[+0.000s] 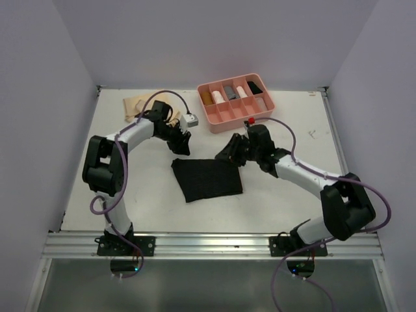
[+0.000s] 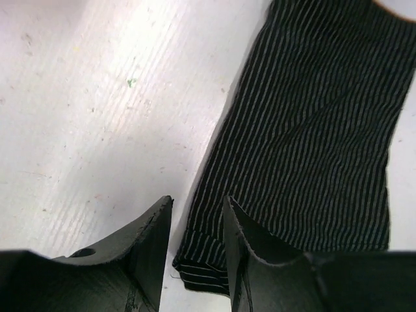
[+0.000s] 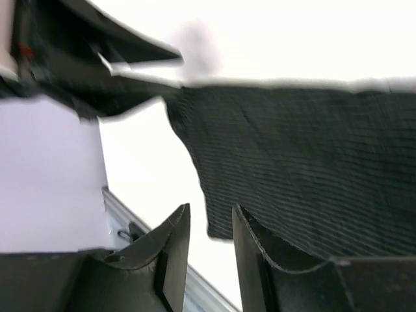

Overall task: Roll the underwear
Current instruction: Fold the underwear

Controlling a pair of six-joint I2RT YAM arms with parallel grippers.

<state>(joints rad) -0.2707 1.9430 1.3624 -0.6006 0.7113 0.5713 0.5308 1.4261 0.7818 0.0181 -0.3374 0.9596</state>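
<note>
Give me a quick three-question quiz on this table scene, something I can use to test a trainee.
1. True or false: the black underwear is rolled up.
2. Where does the pink tray stand?
A. At the near edge, between the arm bases
B. On the far side of the table, beyond the right gripper
C. On top of the black cloth
3. Fill in: the pale tan garment lies at the far ____ of the table, beyond the left gripper.

Key
1. False: it lies spread flat.
2. B
3. left
</note>
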